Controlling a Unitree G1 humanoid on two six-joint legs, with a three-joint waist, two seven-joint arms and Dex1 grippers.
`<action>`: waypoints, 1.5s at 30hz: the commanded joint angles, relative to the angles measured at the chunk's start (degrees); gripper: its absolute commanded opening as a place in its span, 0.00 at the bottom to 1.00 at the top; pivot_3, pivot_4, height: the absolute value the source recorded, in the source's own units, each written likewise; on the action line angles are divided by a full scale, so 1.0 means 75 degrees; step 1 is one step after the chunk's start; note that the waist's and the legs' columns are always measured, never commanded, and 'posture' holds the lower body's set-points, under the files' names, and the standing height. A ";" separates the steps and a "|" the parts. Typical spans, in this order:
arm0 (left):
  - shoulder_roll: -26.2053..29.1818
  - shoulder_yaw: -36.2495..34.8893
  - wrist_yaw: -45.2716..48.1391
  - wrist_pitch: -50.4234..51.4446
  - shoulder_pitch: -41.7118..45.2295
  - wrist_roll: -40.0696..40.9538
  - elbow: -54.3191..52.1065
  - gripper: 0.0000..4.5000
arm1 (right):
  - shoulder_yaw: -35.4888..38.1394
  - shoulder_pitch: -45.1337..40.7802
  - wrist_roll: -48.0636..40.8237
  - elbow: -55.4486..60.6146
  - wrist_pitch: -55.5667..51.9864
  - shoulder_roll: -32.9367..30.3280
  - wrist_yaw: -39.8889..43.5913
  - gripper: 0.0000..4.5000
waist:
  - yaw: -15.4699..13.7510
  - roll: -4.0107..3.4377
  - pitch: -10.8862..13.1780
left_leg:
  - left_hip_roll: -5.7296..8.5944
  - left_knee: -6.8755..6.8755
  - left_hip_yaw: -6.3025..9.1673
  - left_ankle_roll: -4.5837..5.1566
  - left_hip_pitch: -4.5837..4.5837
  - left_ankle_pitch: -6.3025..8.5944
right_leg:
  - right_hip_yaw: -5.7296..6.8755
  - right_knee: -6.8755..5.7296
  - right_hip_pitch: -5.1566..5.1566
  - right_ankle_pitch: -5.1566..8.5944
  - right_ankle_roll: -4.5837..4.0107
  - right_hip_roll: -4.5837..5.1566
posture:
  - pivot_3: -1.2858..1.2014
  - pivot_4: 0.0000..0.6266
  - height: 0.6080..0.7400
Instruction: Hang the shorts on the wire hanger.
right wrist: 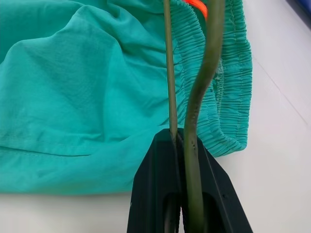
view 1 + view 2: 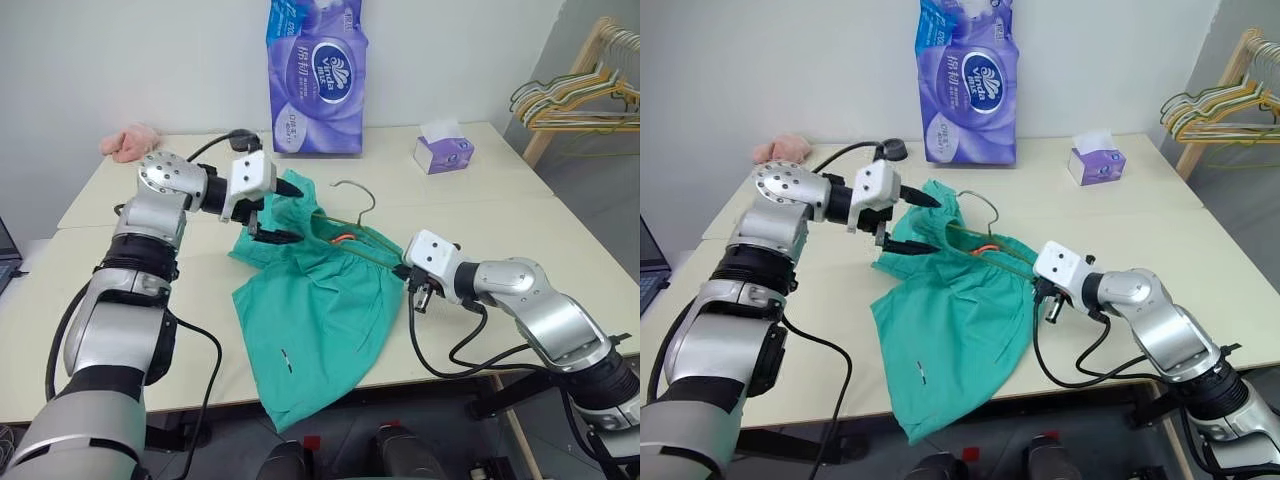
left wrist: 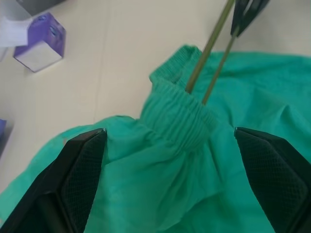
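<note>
Right wrist view: the right gripper (image 1: 187, 160) is seen with its jaws pressed together on the thin olive-green wire hanger (image 1: 167, 82), one strand of the wire being pinched between the black fingers (image 1: 155, 194) and another passing over them. From that grip the wires are carried forward over the gathered elastic waistband of the teal-green fabric shorts (image 1: 82, 82), where an orange detail is visible at the band. In the head views the same gripper is found at the waistband's right end, close above the pale counter (image 2: 470, 200), and the hanger's small curved hook (image 2: 358, 195) is seen rising free behind the waistband.

The left gripper (image 2: 285, 212) is held at the waistband's other end with its jaws spread wide; one fingertip is seen above the fabric and one lower, beside the bunched cloth, and whether either touches the cloth cannot be told. In the left wrist view the two black fingers (image 3: 77, 170) are set well apart on either side of a puckered stretch of waistband, nothing being gripped between them, and the hanger's wires are seen entering that band.

The shorts are laid across the counter's front, the legs hanging over its near edge, with a tiny white mark (image 2: 287, 358) near one hem.

Farther back a purple tissue pack (image 2: 318, 75) is stood against the wall, a small purple tissue box (image 2: 444, 152) is placed to its right, and a pink cloth (image 2: 130, 140) is left at the far left corner. A bunch of pale yellow and green hangers (image 2: 575, 95) is hung on a wooden rack beyond the counter.
</note>
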State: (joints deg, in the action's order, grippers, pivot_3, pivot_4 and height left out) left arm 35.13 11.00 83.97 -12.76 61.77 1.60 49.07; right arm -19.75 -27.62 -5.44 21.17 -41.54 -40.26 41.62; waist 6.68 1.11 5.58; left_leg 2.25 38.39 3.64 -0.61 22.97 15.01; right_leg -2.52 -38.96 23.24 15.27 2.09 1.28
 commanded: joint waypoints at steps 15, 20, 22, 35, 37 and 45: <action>-0.0367 -0.0014 0.0049 -0.0583 0.0268 -0.0376 0.0892 0.47 | 0.0109 -0.0236 0.0308 0.0671 0.0277 -0.0013 0.0371 0.00 | 0.0062 0.0001 0.0000 | 0.0000 0.0015 0.0001 0.0002 0.0004 0.0001 | 0.0004 -0.0004 -0.0002 0.0000 0.0001 -0.0001 | 0.44 0.06 1.00; -0.0363 -0.0009 0.0025 -0.0558 0.0130 -0.0390 0.0868 0.13 | 0.0063 -0.0185 0.0474 0.0860 0.0461 -0.0060 0.0310 0.00 | 0.0161 0.0001 0.0000 | 0.0000 0.0015 0.0006 0.0002 0.0005 0.0001 | 0.0004 -0.0005 -0.0002 0.0001 0.0001 -0.0001 | 0.44 0.06 1.00; -0.0355 -0.0010 0.0019 -0.0548 0.0080 -0.0386 0.0830 0.01 | 0.0013 -0.0149 0.0606 0.0893 0.0588 -0.0108 0.0308 0.00 | 0.0195 0.0000 0.0000 | 0.0000 0.0015 0.0005 0.0002 0.0004 0.0001 | 0.0004 -0.0005 -0.0002 0.0001 0.0002 -0.0001 | 0.44 0.06 1.00; -0.0153 -0.0078 -0.0089 -0.0416 -0.0123 -0.0377 0.0659 0.00 | 0.1368 0.1120 0.1058 0.0466 0.1682 -0.1891 0.0623 0.58 | 0.0165 0.0001 0.0000 | 0.0002 0.0043 0.0004 0.0008 0.0011 0.0005 | 0.0006 -0.0006 -0.0011 0.0005 0.0009 -0.0001 | 0.45 0.08 1.00; -0.0119 -0.0106 -0.0101 -0.0351 -0.0200 -0.0331 0.0568 0.00 | 0.1933 0.1499 0.0868 0.0285 0.1422 -0.1852 0.0421 0.74 | 0.0167 0.0002 -0.0001 | 0.0001 0.0045 0.0004 0.0008 0.0010 0.0005 | 0.0005 -0.0008 -0.0012 0.0005 0.0009 -0.0001 | 0.45 0.08 1.00; 0.0093 -0.0392 -0.0188 0.0255 -0.0405 -0.0085 0.0151 0.00 | 0.2691 0.1899 -0.0826 0.0390 -0.1173 0.1251 -0.0738 0.99 | 0.0223 0.0037 -0.0041 | -0.0012 0.0044 0.0011 0.0007 0.0009 0.0005 | -0.0016 -0.0022 -0.0007 0.0004 0.0006 -0.0011 | 0.45 0.07 1.00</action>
State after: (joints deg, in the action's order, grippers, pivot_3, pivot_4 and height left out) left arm 34.44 10.12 83.10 -11.59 58.33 -0.50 52.12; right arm -0.55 -11.83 -10.33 22.23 -48.76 -31.31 37.35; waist 8.35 1.39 5.27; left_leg 2.17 38.73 3.72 -0.56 23.04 15.05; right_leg -2.63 -39.11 23.18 15.30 2.14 1.21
